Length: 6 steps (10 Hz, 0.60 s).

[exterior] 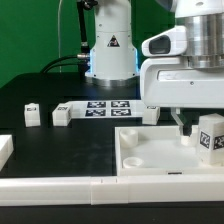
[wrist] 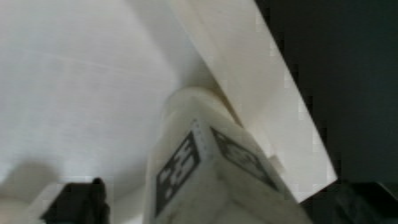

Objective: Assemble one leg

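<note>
1. The leg [exterior: 210,135] is at the exterior view's right, right at the edge of the picture. It is a small white post with a black-and-white tag on its side.
2. The leg is upright over the big white panel [exterior: 155,155]. It sits on the panel.
3. The robot's big white hand is above the leg. One of the fingers [exterior: 181,126] points down just beside the leg, on the leg's left in the exterior view.
4. In the wrist view the leg [wrist: 205,165] fills the middle, with its tags showing. One of the dark fingers [wrist: 75,200] is beside it, and there seems to be a small gap between them.
5. The fingers are open and are not squeezing the leg.
6. The white panel [wrist: 89,90] is behind the leg in the wrist view.
7. The panel lies flat on the black surface [exterior: 60,145], at the near right.
8. Three small white blocks [exterior: 31,115] [exterior: 62,116] [exterior: 150,112] stand farther back on the surface. They are well apart from the leg.
9. The marker board [exterior: 105,104] lies flat between the second and third block.
10. A long white strip [exterior: 100,187] runs along the near edge.
11. The robot's base [exterior: 110,45] stands at the far side.
</note>
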Tool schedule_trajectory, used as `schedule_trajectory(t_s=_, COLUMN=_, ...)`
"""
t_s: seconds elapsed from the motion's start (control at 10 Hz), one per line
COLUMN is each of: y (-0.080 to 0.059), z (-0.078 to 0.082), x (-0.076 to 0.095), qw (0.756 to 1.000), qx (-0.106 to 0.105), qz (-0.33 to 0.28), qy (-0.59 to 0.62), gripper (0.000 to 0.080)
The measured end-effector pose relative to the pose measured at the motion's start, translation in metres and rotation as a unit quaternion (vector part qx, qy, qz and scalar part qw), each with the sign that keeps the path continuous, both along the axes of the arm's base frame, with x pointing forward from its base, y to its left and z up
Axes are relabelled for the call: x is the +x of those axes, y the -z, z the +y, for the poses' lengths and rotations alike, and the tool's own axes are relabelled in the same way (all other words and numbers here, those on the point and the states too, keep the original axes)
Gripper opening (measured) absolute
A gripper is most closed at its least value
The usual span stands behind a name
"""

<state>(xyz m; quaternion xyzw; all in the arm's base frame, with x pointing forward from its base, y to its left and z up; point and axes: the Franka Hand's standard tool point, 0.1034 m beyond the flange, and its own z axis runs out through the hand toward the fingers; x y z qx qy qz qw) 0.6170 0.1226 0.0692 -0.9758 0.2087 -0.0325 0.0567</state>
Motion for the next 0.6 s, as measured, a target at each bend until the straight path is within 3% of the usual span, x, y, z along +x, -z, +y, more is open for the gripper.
schedule_trajectory(t_s=0.4, y=0.0005, z=-0.0028, x=-0.0004, qw=0.978, qx=-0.022, qz=-0.014, qy=-0.206, gripper=0.0649)
schedule_trajectory(t_s=0.6, y=-0.0006, z=-0.0048, x=0.0012, qw=0.943, qx=-0.045, qz=-0.022, qy=-0.329, gripper=0.0649)
